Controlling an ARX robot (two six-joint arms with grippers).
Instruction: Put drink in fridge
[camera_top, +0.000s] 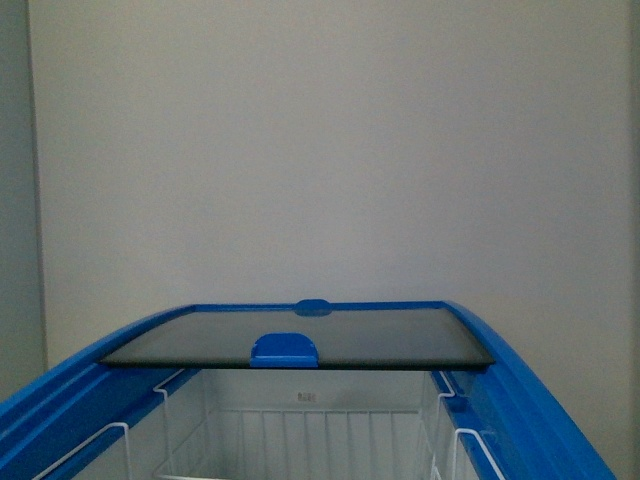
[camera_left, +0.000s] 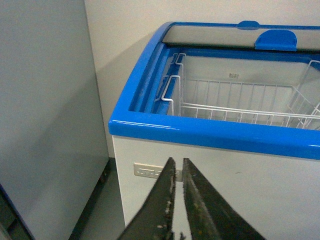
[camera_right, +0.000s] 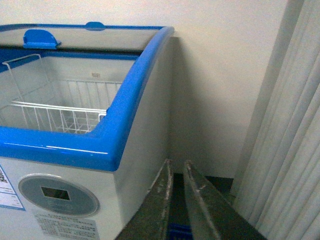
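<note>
The fridge (camera_top: 60, 395), a white chest freezer with a blue rim, fills the lower front view. Its glass lid (camera_top: 300, 335) is slid to the back, so the front part stands open over white wire baskets (camera_top: 180, 400). The fridge also shows in the left wrist view (camera_left: 210, 135) and the right wrist view (camera_right: 115, 135). My left gripper (camera_left: 178, 161) is shut and empty, low in front of the fridge's white front wall near its left corner. My right gripper (camera_right: 177, 162) is shut and empty beside the fridge's right front corner. The drink is out of view.
A tall grey cabinet (camera_left: 45, 115) stands close to the fridge's left side. A pale curtain (camera_right: 285, 140) hangs to the right of the fridge, with a narrow gap of floor between. A blue object (camera_right: 177, 232) lies low under my right gripper. A white wall (camera_top: 320, 150) is behind.
</note>
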